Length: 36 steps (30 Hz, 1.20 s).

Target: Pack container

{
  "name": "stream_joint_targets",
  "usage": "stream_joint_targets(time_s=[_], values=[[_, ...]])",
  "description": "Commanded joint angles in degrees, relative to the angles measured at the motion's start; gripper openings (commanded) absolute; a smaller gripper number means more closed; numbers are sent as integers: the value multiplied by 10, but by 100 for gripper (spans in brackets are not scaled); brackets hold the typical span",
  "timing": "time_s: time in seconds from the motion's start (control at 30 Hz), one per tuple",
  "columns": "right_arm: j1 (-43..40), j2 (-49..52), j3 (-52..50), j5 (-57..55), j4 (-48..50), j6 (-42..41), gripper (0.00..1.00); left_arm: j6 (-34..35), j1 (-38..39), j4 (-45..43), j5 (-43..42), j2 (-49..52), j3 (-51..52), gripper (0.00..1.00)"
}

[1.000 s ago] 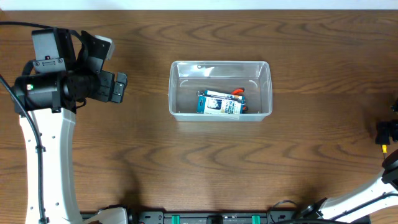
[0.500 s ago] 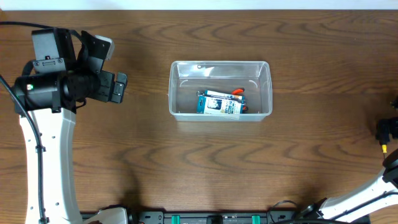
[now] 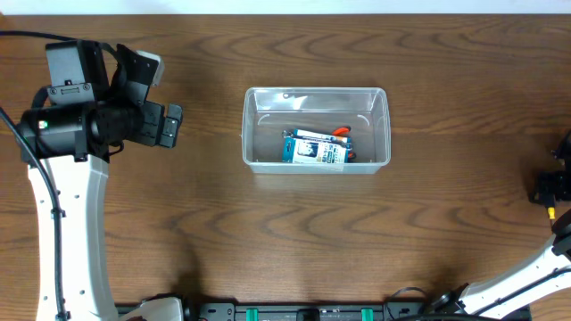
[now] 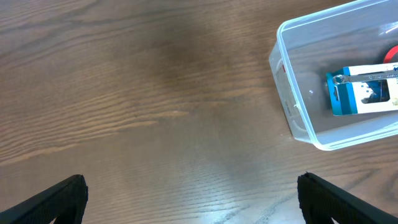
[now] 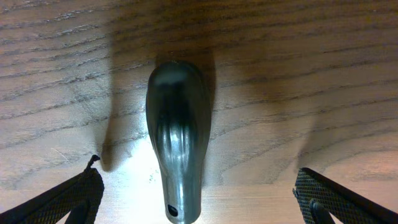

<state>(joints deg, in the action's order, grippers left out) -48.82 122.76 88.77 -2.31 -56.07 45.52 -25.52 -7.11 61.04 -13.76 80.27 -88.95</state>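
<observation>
Only your right gripper [image 3: 551, 185] had shifted since the earlier overhead view, sitting a touch further in from the right edge of the surface [image 3: 268, 232]; the container [image 3: 268, 134] and your left gripper [image 3: 169, 125] had kept their places. You had the clear container resting flat on the wood, a little behind the middle, with its long side running left to right. Inside it, a blue-and-white box [image 3: 314, 150] lay toward the near middle part of the floor, and an orange-red piece [image 3: 340, 133] showed just behind that box. From your left wrist camera, a slim silver tool [image 4: 367, 74] lay along the top of the box [image 4: 364, 99], and the container's rim [image 4: 283, 68] filled the upper right corner. Your left gripper [image 4: 193, 193] hung well to the left of the container over bare wood, its fingers [image 4: 56, 199] spread wide with nothing between them. Your right gripper [image 5: 198, 183] sat at the far right, well apart from the container, with its fingers [image 5: 62, 199] spread wide to either side of a dark grey handle [image 5: 177, 124] lying on the surface and touching neither finger.
</observation>
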Motion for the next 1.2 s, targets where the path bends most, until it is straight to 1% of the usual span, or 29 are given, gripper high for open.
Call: stream_joint_targets(time_s=[0.0, 0.3, 0.7, 1.17], values=[[2, 1, 0, 9, 0, 9, 99, 1, -3, -1, -6, 2, 0, 98], [3, 2, -1, 9, -1, 9, 99, 1, -3, -1, -6, 2, 0, 98], [27, 2, -1, -7, 0, 9, 99, 1, -3, -1, -6, 2, 0, 98], [27, 2, -1, -9, -1, 9, 99, 1, -3, -1, -6, 2, 0, 98]])
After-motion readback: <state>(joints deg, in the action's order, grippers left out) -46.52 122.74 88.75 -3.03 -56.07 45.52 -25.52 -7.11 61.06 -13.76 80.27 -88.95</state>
